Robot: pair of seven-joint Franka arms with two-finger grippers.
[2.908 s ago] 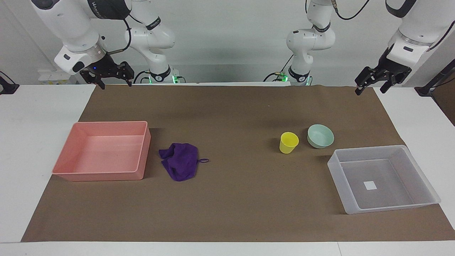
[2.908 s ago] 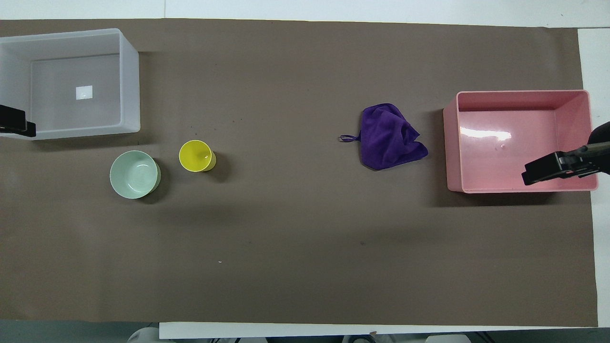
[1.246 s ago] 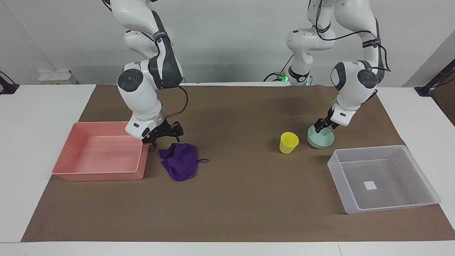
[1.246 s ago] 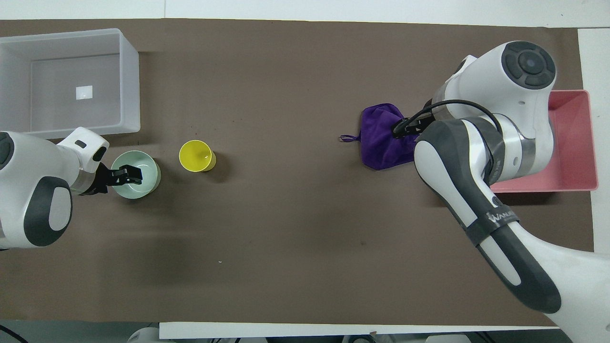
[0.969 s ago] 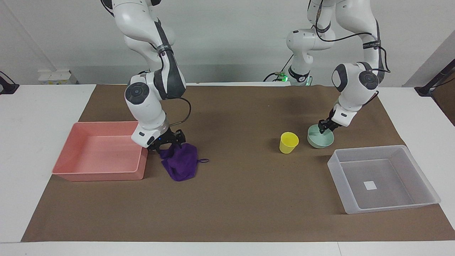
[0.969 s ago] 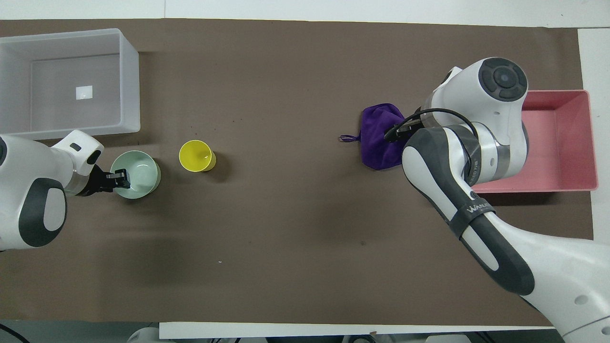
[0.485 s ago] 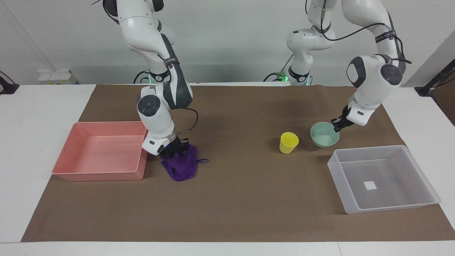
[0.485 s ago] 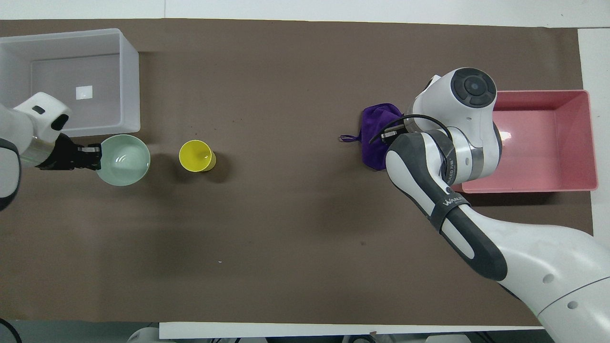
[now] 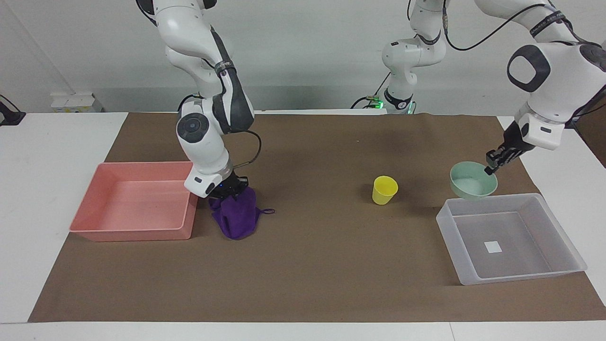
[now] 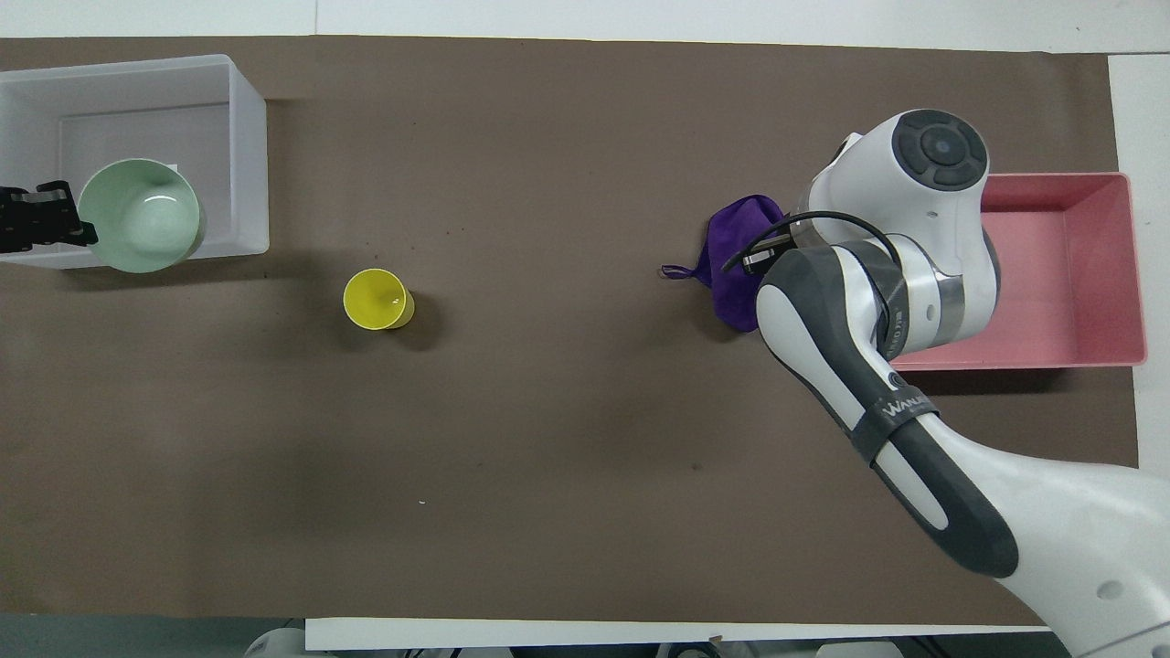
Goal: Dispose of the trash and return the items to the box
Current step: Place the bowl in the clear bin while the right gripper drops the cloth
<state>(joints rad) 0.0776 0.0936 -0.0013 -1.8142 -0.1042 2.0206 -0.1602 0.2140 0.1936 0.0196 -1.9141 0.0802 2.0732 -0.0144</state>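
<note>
White walls stand at the top of the facing view, and under them a white surface [image 9: 47,142] is covered by a big sheet of brown paper [image 9: 307,265]. Toward the right arm's end of the surface sits a pink tub [image 9: 132,234] [image 10: 1005,363]. Just beside it, in the middle height of the frame, the right tool [image 9: 227,188] comes down from above and its fingers are pinching the top of the purple rag [image 9: 236,213] [image 10: 731,265]. The rag is bunched up and pulled tall under the tool. Its bottom looks like it touches the paper, and its thin loop [image 9: 267,211] sticks out to the side. In the overhead view the arm hides the right tool. The yellow cup [image 9: 384,189] [image 10: 377,299] stands upright on the paper by itself, near the middle of the frame. Toward the left arm's end lies the see-through box [image 9: 516,277] [image 10: 247,137] with a small white square [image 9: 493,246] on its floor. The left tool [image 9: 492,166] [image 10: 46,224] is pinching the rim of the green bowl [image 9: 473,180] [image 10: 139,227]. The bowl is the right way up and sits over the box's wall that is nearest the robots. I cannot tell whether the bowl touches that wall.
</note>
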